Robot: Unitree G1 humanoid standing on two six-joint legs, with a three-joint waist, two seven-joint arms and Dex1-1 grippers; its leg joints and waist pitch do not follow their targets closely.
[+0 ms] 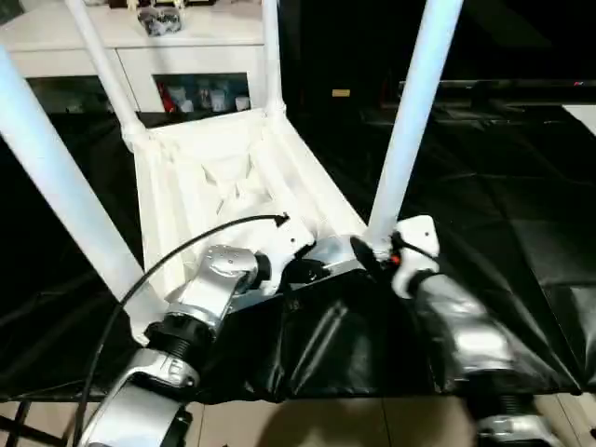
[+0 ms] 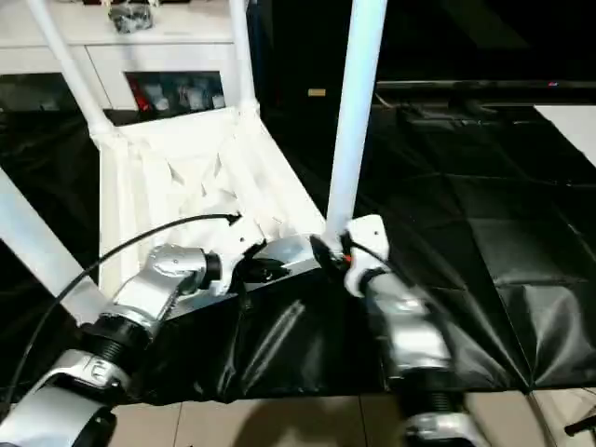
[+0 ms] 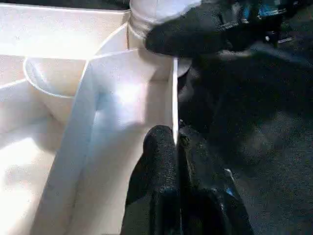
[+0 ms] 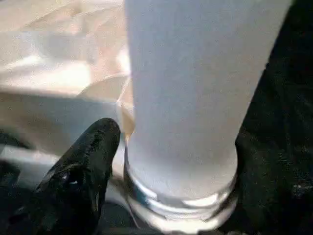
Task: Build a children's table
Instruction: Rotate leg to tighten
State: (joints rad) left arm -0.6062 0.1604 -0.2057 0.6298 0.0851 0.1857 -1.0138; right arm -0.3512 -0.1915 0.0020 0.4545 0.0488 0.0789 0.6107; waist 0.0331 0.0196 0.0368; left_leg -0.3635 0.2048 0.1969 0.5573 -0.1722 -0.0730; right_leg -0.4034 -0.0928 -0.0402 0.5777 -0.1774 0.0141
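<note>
My left gripper [image 3: 177, 147] is clamped on the near rim of the upturned white ribbed plastic tabletop [image 1: 214, 177] on the black-covered desk [image 1: 521, 233], while my right gripper [image 1: 371, 256] stands spread around the near-right white tube leg [image 1: 414, 112].

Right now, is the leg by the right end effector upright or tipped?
Upright, near enough: the leg rises from the tabletop's near corner socket, beside the right end effector. Fully screwed in: cannot tell.
</note>
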